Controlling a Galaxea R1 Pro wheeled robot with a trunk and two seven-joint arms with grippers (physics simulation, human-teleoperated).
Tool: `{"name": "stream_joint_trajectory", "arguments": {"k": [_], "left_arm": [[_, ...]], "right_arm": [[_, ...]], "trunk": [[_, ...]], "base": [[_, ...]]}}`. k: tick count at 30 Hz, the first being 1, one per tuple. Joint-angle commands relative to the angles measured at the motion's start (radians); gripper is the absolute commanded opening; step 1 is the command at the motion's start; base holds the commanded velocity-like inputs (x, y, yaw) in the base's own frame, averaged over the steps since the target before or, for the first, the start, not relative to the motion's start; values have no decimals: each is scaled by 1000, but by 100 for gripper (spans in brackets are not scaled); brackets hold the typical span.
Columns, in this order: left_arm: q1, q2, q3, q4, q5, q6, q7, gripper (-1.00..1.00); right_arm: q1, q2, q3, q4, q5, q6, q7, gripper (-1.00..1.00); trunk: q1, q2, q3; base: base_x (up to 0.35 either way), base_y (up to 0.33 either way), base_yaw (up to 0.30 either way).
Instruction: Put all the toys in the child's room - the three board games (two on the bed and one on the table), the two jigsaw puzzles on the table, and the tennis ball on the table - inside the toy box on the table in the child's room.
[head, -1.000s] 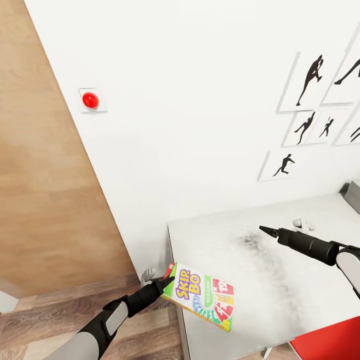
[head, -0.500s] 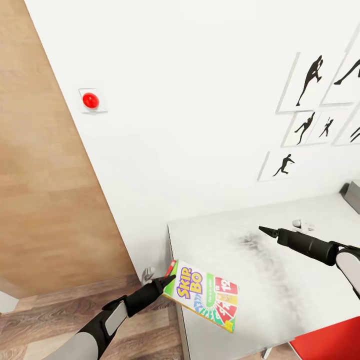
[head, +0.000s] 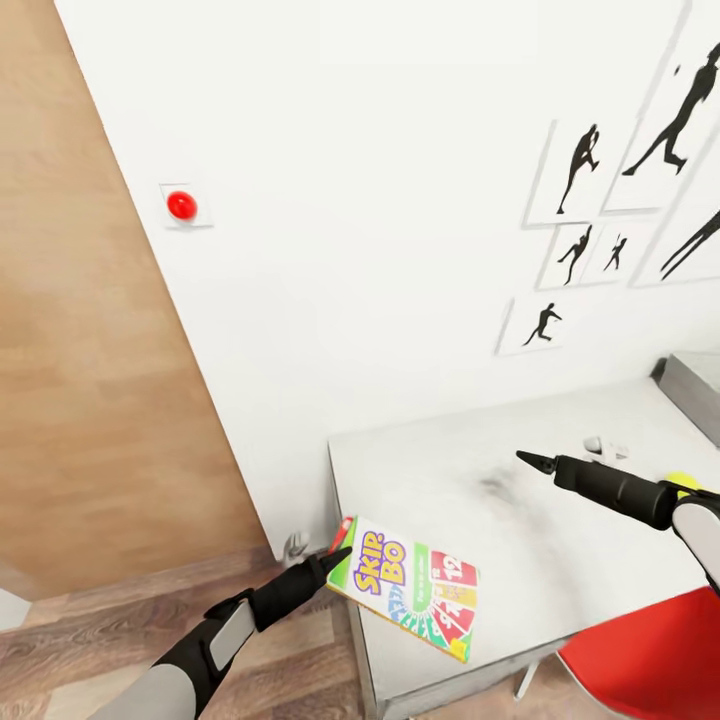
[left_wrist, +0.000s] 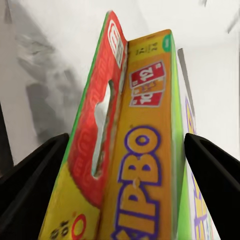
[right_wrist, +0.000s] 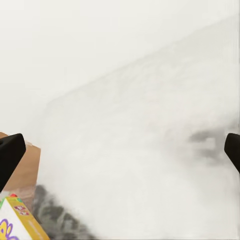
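Observation:
My left gripper (head: 338, 558) is shut on the red top edge of a colourful Skip-Bo board game (head: 412, 588), holding it tilted over the near left corner of the white table (head: 470, 500). In the left wrist view the box (left_wrist: 135, 165) stands edge-on between both dark fingers (left_wrist: 30, 172). My right gripper (head: 530, 461) hovers over the middle of the table, and its fingers (right_wrist: 10, 155) stand wide apart with nothing between them. A bit of yellow, maybe the tennis ball (head: 682, 482), peeks from behind the right forearm. A grey box-like edge (head: 695, 392) sits at the table's far right.
A small white object (head: 606, 446) lies on the table beyond the right gripper. A red chair (head: 650, 660) stands at the table's near right. The white wall carries a red button (head: 181, 206) and silhouette pictures (head: 580, 170). A wooden panel (head: 90, 380) is at left.
The whole head picture has shifted, so the camera moved; more of the red chair and grey box shows. The held game has kept almost the same tilt over the table corner.

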Motion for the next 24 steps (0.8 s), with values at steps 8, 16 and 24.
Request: {"name": "stream_joint_trajectory", "arguments": {"k": [8,16,24], "left_arm": [[25,2,-3,-53,11,16,2,-100],[27,3,-3,-70,12,20,0,-100],[17,11,44,-358,42,204,60,-100]], "right_arm": [[4,-2,-7,-50,5,52,4,100],[17,-7,-10,-71,5,58,5,100],[21,-19,-51,-74,2,78,18,100]], "trunk": [[0,-2,10],[0,-2,22],[0,-2,35]], "base": [[-187,0,-91],[-17,0,-94],[-1,0,-96]]}}
